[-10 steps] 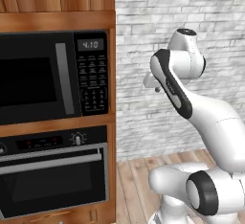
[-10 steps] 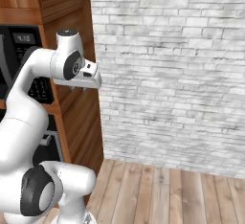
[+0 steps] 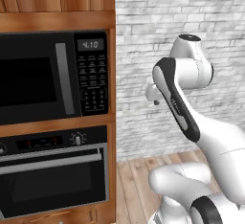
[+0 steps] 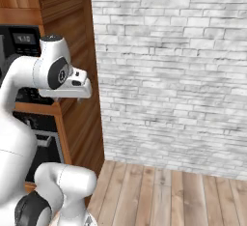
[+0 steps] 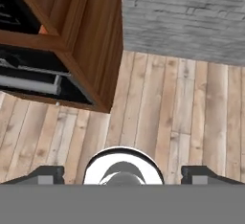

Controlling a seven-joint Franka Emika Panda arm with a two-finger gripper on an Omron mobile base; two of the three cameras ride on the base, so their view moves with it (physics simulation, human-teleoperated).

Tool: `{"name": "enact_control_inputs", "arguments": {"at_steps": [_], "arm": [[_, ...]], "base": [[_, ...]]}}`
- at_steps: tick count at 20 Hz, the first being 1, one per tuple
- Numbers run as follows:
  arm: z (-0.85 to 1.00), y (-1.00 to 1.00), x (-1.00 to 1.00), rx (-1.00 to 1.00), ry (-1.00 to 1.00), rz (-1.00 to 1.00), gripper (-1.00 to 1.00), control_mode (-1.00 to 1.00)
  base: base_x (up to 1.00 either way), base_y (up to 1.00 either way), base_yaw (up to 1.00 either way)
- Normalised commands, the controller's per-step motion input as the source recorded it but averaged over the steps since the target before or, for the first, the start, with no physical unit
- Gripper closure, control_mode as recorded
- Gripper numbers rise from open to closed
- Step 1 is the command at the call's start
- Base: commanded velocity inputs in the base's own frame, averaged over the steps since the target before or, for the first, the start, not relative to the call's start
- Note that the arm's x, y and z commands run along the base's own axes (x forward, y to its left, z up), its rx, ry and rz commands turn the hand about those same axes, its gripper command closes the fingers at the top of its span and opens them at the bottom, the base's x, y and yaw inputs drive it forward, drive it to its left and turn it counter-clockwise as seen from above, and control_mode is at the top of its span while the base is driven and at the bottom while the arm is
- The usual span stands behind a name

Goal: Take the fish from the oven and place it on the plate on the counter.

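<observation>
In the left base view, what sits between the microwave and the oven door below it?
A wooden shelf strip of the cabinet, then the oven's black control panel with its knob, above the silver bar handle.

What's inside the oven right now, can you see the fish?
No fish visible. The oven door is shut; its dark glass shows no racks or contents. Above it sits the microwave.

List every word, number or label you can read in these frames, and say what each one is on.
"4:10": on the clock display at the top of the microwave control panel.
Microwave keypad: button labels too small and blurred to read.
Oven control strip: reddish display marks and knob markings, not legible.
Microwave display in the right base view: too blurred to read.
</observation>
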Motion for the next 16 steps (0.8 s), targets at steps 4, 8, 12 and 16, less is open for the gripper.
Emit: {"name": "enact_control_inputs", "arguments": {"at_steps": [4,8,12,16], "arm": [[-0.3,0.33,-0.84,-0.09,-0.02,0.25,-1.0,-1.0],[-0.32,0.36,-0.73,-0.14,-0.12,0.35,-1.0,-1.0],[-0.32,0.56,-0.6,-0.19,-0.14,0.34,-1.0,-1.0],[-0.37,0.61,-0.34,-0.19,-0.1,0.32,-1.0,-1.0]], "base": [[0.0,0.0,0.0],[0.0,0.0,0.0],[0.0,0.0,0.0],[0.0,0.0,0.0]]}}
